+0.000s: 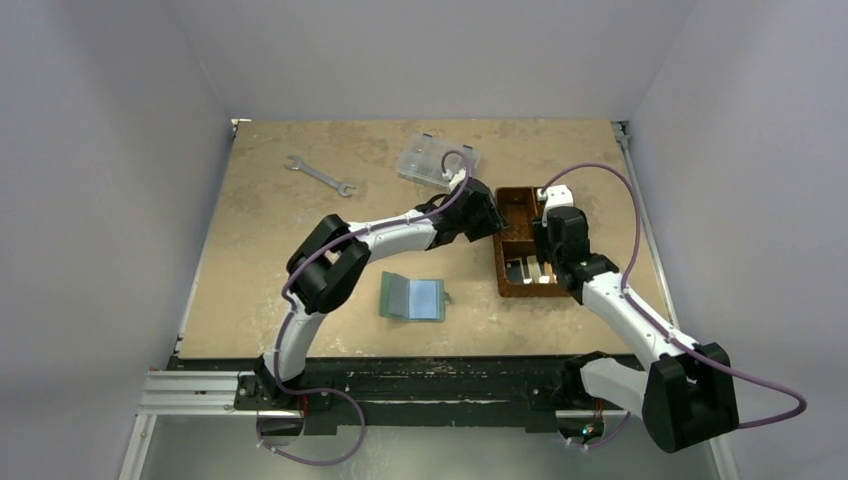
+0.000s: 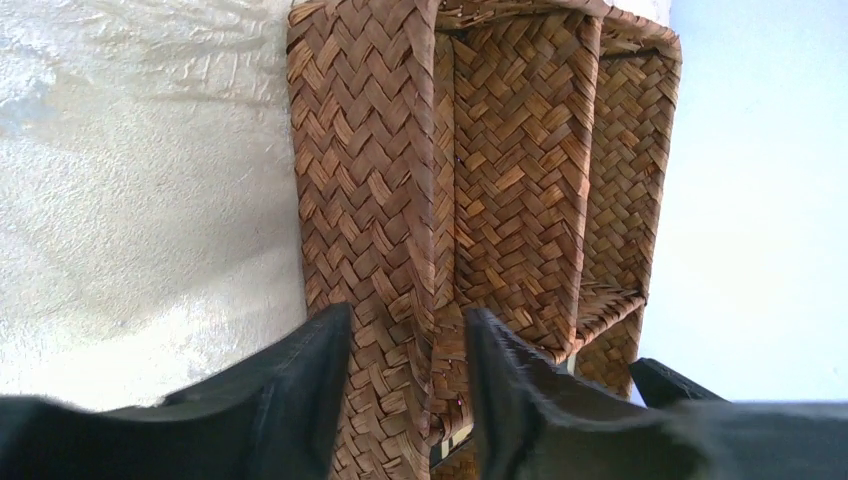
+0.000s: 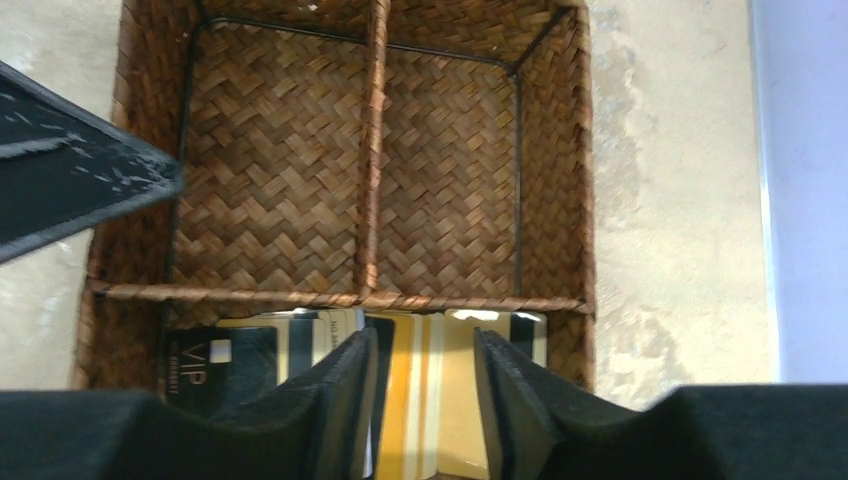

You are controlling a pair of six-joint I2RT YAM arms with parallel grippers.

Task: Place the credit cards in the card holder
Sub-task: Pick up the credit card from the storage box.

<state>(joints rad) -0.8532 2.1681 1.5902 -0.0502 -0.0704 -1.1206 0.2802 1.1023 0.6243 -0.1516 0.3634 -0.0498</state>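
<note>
Tan mottled surface [image 1: 260, 250] between pale grey walls, seen from the top camera. Items on it, for your record:
- one wrench [image 1: 320, 175], far left
- one clear plastic box [image 1: 437, 160], far middle
- one brown woven basket [image 1: 502, 270], right side
- one card holder [image 1: 412, 297], lying open with its pale blue pockets up, near the front between your two arms and well apart from the basket

The credit cards [image 1: 522, 270] show as pale strips in the basket's nearest compartment. Your left fingers [image 1: 495, 220] sit at the basket's left wall. Your right fingers [image 1: 547, 265] point down over the card compartment.

Left wrist view: you look along the basket's [image 2: 370, 150] outer wall. The left fingers [image 2: 490, 370] stand partly apart, one outside the wall and one inside, set wider than the rim between them. You cannot tell whether either touches the weave.

Right wrist view: the basket [image 3: 555, 150] shows two far compartments and one near one. The near one holds the credit cards [image 3: 420, 350], overlapping: a black card marked VIP [image 3: 215, 365], a gold card [image 3: 400, 380] and several pale ones. The right fingers [image 3: 500, 400] stand partly apart above them, with no card pinched. One black finger of your left arm [image 3: 80, 170] shows at the upper left, by the basket's wall.
</note>
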